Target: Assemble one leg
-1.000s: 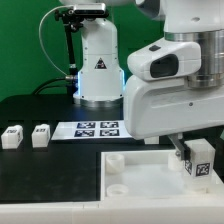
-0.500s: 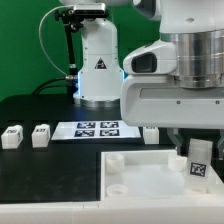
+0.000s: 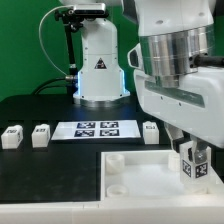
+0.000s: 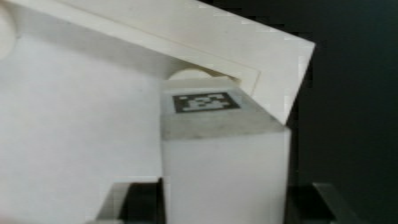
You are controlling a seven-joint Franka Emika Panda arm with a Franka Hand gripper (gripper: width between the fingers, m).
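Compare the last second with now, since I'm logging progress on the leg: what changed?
The gripper opened, turned around the leg at the white panel's corner and shut on it again. The arm's body swung aside, uncovering a third loose leg. The grip is new, and the two other loose legs and the marker board stayed put.
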